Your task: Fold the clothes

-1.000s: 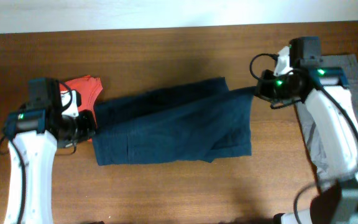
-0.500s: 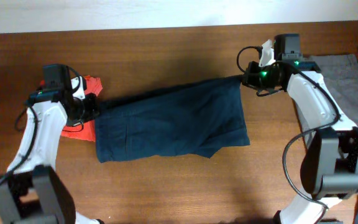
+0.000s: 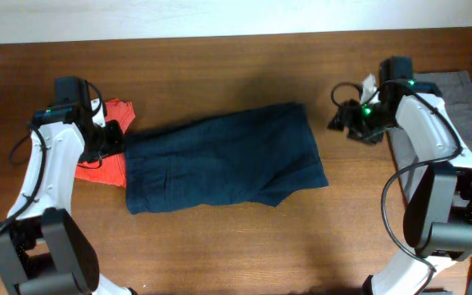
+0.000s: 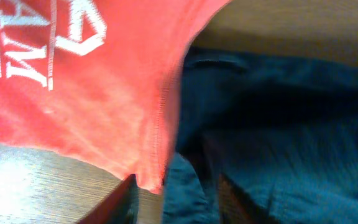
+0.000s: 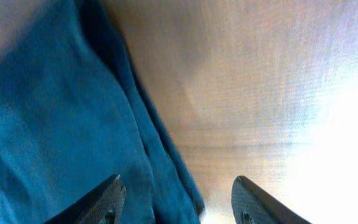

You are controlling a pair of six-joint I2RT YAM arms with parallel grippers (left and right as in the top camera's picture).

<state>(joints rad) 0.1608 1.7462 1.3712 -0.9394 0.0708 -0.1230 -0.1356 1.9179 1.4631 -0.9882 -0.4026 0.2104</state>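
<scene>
The navy-blue shorts (image 3: 224, 160) lie folded flat mid-table, with nothing holding them. At their left edge my left gripper (image 3: 115, 141) stands open over the seam where the red T-shirt (image 3: 105, 168) meets them. In the left wrist view the red T-shirt (image 4: 73, 93) with white print fills the left, the shorts (image 4: 278, 124) fill the right, and the shorts' edge lies loose between the parted fingers of that gripper (image 4: 176, 205). My right gripper (image 3: 337, 121) is open, just off the shorts' upper right corner. In its wrist view the right gripper (image 5: 179, 202) hangs over the shorts' hem (image 5: 61, 124).
A grey garment (image 3: 465, 98) lies at the right edge under the right arm. The red T-shirt sits partly beneath the left arm. Bare wooden table (image 3: 236, 74) stretches behind and in front of the shorts.
Both grippers have opened and let go of the shorts' upper corners. The cloth has settled flat. The right gripper has drawn back to the right, off the cloth.
</scene>
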